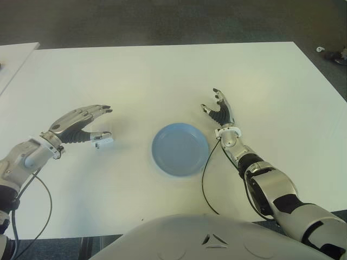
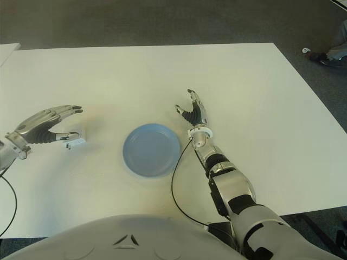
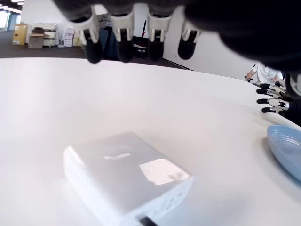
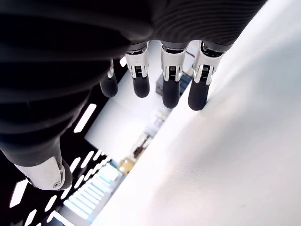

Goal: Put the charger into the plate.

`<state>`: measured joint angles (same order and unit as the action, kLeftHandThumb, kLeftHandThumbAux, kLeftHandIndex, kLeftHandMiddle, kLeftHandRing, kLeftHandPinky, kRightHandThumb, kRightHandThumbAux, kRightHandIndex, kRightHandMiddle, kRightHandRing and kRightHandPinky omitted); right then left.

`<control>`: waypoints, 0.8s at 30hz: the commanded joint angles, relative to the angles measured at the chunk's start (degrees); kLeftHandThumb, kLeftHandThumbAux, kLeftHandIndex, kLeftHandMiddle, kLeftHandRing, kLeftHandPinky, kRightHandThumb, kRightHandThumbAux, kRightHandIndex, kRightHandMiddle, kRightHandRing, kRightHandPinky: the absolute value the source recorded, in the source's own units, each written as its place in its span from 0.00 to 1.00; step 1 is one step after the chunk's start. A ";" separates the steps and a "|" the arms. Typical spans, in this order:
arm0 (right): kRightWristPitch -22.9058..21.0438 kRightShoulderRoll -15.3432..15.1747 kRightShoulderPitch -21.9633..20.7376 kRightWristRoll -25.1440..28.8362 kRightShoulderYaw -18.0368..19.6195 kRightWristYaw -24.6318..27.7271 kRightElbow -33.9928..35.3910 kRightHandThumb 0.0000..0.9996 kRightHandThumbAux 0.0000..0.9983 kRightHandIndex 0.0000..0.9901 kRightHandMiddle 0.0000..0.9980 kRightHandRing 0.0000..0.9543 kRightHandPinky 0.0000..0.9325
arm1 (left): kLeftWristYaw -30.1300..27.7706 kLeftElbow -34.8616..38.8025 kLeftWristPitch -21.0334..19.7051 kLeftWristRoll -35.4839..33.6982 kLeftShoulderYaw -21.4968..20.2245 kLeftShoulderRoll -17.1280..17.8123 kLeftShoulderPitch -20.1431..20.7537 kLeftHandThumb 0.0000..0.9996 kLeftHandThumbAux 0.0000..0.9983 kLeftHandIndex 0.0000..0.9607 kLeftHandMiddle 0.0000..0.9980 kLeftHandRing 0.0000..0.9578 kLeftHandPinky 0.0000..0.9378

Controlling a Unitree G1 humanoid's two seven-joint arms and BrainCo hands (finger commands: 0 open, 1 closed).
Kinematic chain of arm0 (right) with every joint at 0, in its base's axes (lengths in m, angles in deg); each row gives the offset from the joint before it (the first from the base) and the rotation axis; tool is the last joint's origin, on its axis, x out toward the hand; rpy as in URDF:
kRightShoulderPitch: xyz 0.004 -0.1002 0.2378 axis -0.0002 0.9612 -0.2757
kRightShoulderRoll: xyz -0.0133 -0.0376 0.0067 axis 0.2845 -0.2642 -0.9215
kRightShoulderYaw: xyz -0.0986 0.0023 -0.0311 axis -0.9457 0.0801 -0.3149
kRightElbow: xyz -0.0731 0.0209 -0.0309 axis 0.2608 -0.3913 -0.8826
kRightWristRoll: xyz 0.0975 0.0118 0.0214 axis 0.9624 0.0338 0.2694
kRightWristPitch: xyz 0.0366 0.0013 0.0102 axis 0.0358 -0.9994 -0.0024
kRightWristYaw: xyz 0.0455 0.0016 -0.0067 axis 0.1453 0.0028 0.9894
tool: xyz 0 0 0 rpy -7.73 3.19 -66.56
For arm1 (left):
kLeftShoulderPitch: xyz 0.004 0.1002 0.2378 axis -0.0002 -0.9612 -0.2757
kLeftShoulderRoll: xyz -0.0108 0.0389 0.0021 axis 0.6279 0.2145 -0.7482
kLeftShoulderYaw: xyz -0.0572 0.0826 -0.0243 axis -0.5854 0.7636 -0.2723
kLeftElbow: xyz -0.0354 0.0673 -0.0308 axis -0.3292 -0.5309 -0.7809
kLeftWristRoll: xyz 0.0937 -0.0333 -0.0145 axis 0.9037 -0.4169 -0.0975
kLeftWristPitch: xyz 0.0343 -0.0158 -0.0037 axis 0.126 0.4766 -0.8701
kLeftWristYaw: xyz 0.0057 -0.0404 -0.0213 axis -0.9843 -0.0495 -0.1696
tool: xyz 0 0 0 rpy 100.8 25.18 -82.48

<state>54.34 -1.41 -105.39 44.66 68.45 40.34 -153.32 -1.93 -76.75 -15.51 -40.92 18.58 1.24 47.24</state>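
White charger (image 1: 102, 140) sits flat on the white table (image 1: 162, 76), left of the blue plate (image 1: 180, 149) and apart from it, so nothing is in the plate yet.

Left hand (image 1: 81, 124) is over the charger, fingers extended and spread, thumb well above the block. Nothing gripped. Left wrist view confirms it: the fingertips (image 3: 123, 44) hang above the charger (image 3: 124, 176) with clear table showing between them. The thumb isn't touching the charger's near side.

That pose reads as a pre-grasp: palm down, fingers on the far side and thumb on the near side, ready to pinch across the block's short width. The charger lying on its broad face makes it low (a shallow target, so the fingers need to come nearly to the table to get purchase).

Right hand (image 1: 221, 112) shows just right of the plate's far rim, fingers relaxed and open, holding nothing. It looks idle and is kept off the plate, which leaves the drop zone free.

Task status, my read: at the grasp step, transfer not started. Next move needs the hand lowered and closed, then a short carry rightward to the plate. Risk: smooth plastic on a smooth table, so the block could skid out of the pinch.
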 commanded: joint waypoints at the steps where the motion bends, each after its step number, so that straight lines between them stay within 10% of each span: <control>1: -3.58 1.02 4.74 -0.99 -0.87 2.03 -3.58 0.10 0.58 0.00 0.04 0.12 0.23 | -1.61 4.17 -0.94 -0.07 -3.18 1.21 -3.97 0.32 0.15 0.00 0.00 0.00 0.00; 24: -2.64 0.30 4.52 -1.97 -1.93 1.36 -3.65 0.06 0.58 0.00 0.03 0.10 0.19 | -6.40 17.41 -11.91 3.40 -9.96 -2.00 -13.50 0.28 0.18 0.00 0.00 0.00 0.00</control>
<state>54.28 -1.79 -105.44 43.85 67.45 40.35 -153.45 -7.35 -60.47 -25.84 -39.39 8.17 0.74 34.72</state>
